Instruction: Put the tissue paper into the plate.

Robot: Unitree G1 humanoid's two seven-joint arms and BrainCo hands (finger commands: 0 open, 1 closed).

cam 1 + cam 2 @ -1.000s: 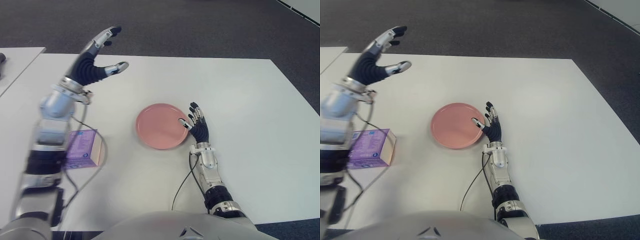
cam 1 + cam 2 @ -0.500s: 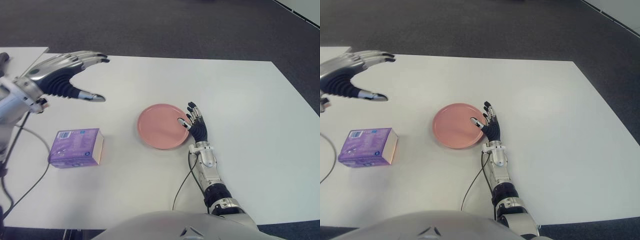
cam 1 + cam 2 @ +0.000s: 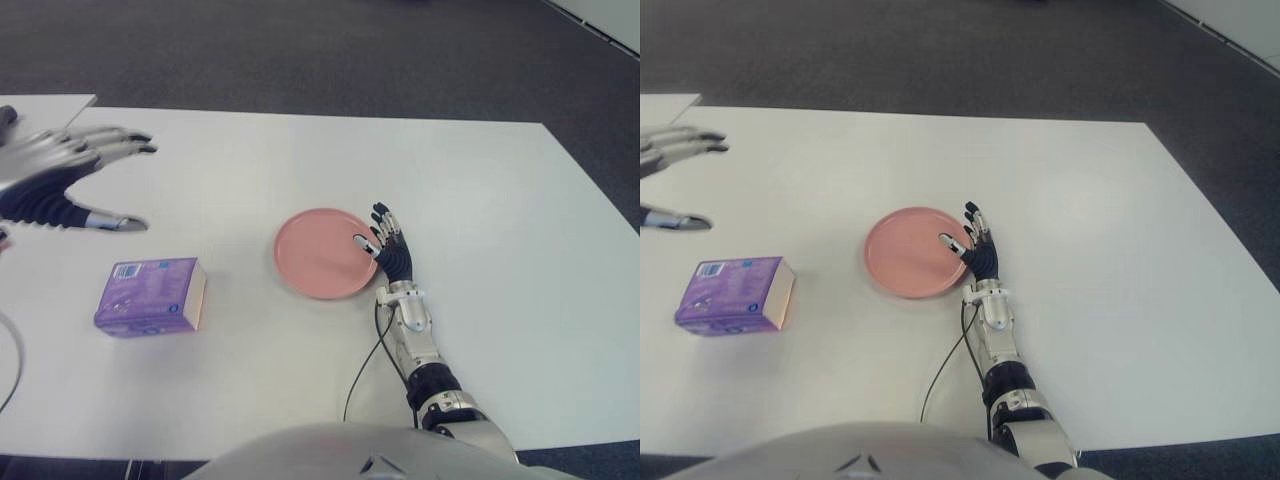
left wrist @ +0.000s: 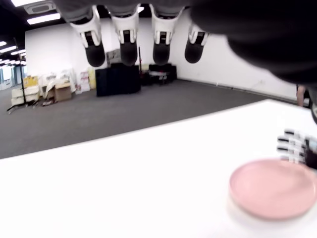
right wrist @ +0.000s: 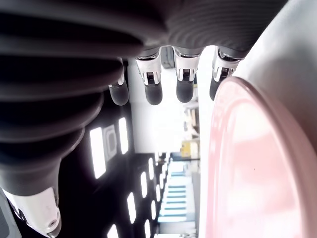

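The tissue paper is a purple pack [image 3: 150, 296] lying on the white table [image 3: 480, 200], left of the pink plate [image 3: 320, 252]. My left hand [image 3: 75, 180] hovers above the table at the far left, beyond the pack and apart from it, fingers spread and holding nothing. In the left wrist view its fingertips [image 4: 128, 50] show spread, with the plate [image 4: 272, 187] farther off. My right hand [image 3: 388, 243] shows at the plate's right rim, fingers straight and holding nothing. The plate [image 5: 257, 163] fills the right wrist view beside those fingers.
A black cable [image 3: 362, 370] runs from the right wrist back to the table's near edge. A second white table [image 3: 40, 103] stands at the far left. Dark carpet lies beyond the table's far edge.
My left hand swung down and leftward, from raised high over the table to still well above it at the far left, uncovering the tissue pack. The right hand and plate stayed put.
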